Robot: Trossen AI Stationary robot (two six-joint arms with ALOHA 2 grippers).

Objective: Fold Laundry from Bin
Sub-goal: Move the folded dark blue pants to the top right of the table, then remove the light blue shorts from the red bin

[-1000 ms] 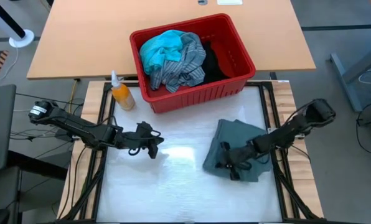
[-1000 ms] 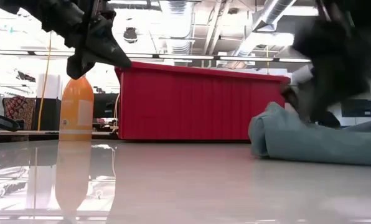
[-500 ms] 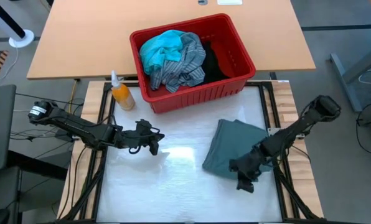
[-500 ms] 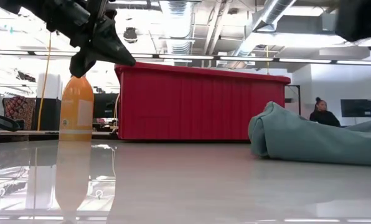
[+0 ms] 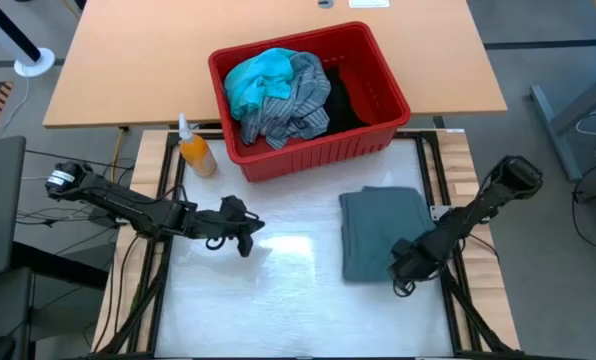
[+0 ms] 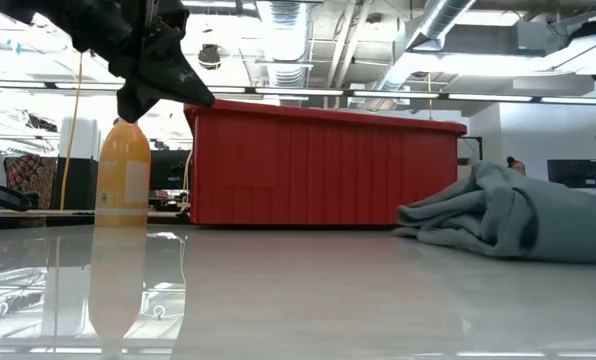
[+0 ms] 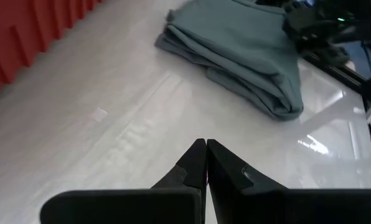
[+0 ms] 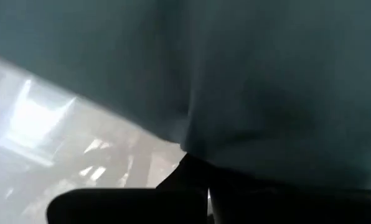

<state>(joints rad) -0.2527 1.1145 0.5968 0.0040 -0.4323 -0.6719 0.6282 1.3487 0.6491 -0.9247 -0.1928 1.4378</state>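
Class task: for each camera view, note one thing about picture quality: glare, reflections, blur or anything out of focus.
High view: a bright glare patch on the white table. Low view: the glossy tabletop mirrors the orange bottle, and ceiling lights wash out the background. Left wrist view: sharp, with small glints beside the grey-green garment. Right wrist view: that garment fills most of the frame, too close and blurred.

- The black garment [image 5: 346, 98] in the red bin [image 5: 383, 78] is largely covered by the striped shirt [image 5: 293, 100] and the turquoise garment [image 5: 255, 78].
- In the low view, the bin's contents are hidden behind its wall.
- The right wrist view is mostly filled by the blurred grey-green garment [image 8: 248, 74]; whether cloth is pinched by the jaws cannot be told.
- The orange bottle [image 6: 123, 185] has its top hidden behind the left gripper [image 6: 163, 75].
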